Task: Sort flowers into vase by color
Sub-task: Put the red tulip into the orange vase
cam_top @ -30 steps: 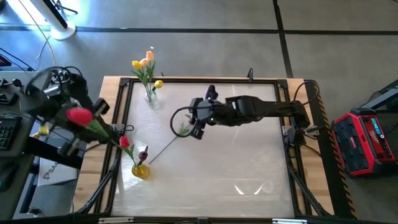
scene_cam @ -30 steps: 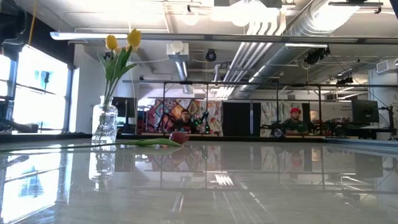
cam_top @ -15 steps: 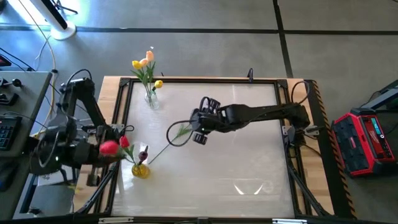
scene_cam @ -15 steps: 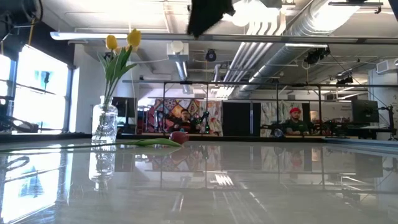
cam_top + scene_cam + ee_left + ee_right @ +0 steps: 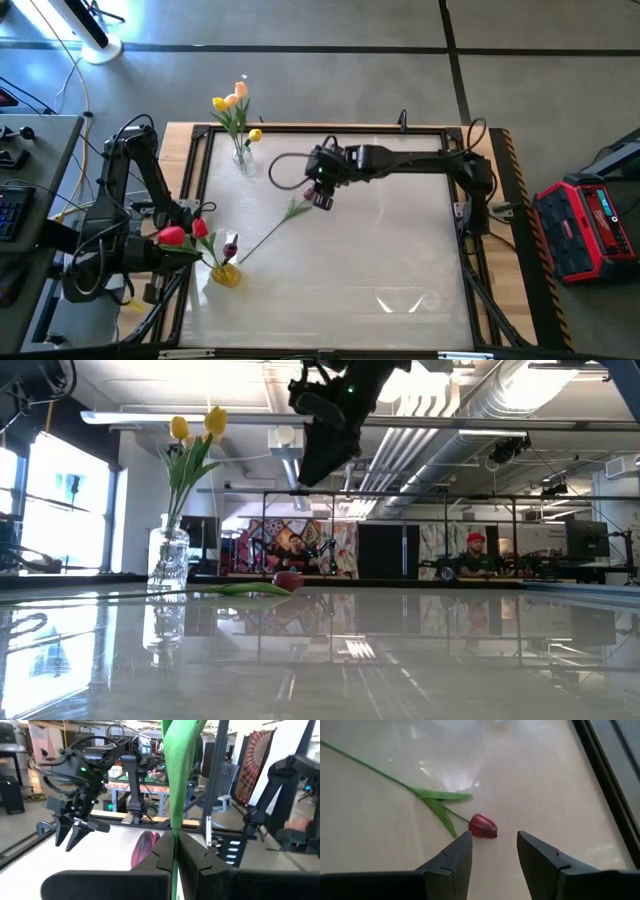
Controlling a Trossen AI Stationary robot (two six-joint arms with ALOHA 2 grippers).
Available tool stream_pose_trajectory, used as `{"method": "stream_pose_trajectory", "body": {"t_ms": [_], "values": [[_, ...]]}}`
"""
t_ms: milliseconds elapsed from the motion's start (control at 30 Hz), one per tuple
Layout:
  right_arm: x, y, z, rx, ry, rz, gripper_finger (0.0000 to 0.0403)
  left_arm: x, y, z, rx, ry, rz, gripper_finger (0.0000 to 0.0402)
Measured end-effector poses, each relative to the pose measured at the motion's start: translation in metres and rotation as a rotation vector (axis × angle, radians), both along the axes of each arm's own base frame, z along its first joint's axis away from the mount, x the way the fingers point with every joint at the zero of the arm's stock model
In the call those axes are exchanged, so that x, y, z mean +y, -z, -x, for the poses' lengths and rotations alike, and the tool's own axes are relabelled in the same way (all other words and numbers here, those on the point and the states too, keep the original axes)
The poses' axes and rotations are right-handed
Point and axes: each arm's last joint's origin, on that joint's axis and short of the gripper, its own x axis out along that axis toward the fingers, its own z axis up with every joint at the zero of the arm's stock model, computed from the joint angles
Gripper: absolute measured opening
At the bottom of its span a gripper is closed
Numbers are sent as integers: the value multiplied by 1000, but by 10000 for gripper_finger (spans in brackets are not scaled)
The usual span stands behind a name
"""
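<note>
Right arm: you have it reaching from the table's right edge across the far half of the table, forearm stretched toward the left, wrist bent down.
Right gripper (image 5: 322, 195): it hangs above the table with its fingers (image 5: 454, 857) parted and nothing between them. In the right wrist view the gap between them looks down on the lying tulip's head.
Lying tulip (image 5: 482, 826): a red head flat on the table, leaves spread just behind it, the long thin stem running away across the surface toward the yellow vase. From above you see it as a green line with leaves (image 5: 295, 210) near the gripper; in the low view it (image 5: 287, 581) lies flat beside the clear vase.
Left arm: you have it folded off the table's left edge, elbow high, wrist low beside the frame.
Left gripper (image 5: 175, 851): clamped tight on a green stem (image 5: 177, 785) that rises straight up between the fingers. The held tulip's red head (image 5: 171, 236) sits just left of the yellow vase, beyond the table's edge.
Yellow vase (image 5: 226, 273): at the table's near-left side, holding a red tulip (image 5: 201, 229) and a dark maroon one (image 5: 231, 247).
Clear vase (image 5: 243, 157): at the far-left corner, holding yellow and peach tulips (image 5: 231, 100); it stands upright in the low view (image 5: 169, 557).
Table (image 5: 400, 260): pale and glossy, edged by a dark frame.
</note>
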Motion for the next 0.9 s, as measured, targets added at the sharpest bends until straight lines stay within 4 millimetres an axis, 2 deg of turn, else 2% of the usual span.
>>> {"method": "stream_pose_trajectory", "body": {"t_ms": [100, 200, 300, 400, 500, 633, 800, 900], "values": [[-17, -3, 2, -21, -51, -33, 144, 1, 9, 0, 4, -1, -43, 0], [-32, -15, 7, -88, -94, -92, 144, 5, 10, -4, 5, -24, -40, 0], [-42, -41, 21, -193, -146, -165, 144, 14, 2, -9, 3, -56, 6, 0], [-45, -77, 43, -323, -189, -217, 144, 29, -16, -11, 13, -43, 99, 0], [-41, -117, 71, -456, -184, -233, 144, 41, -30, -11, 19, -17, 154, 0], [-26, -164, 111, -622, -167, -247, 144, 47, -40, -10, 25, 33, 163, 0], [-6, -200, 154, -760, -175, -275, 144, 47, -43, -10, 38, 95, 142, 0], [6, -213, 169, -811, -208, -290, 144, 44, -41, -10, 52, 126, 111, 0]]}}
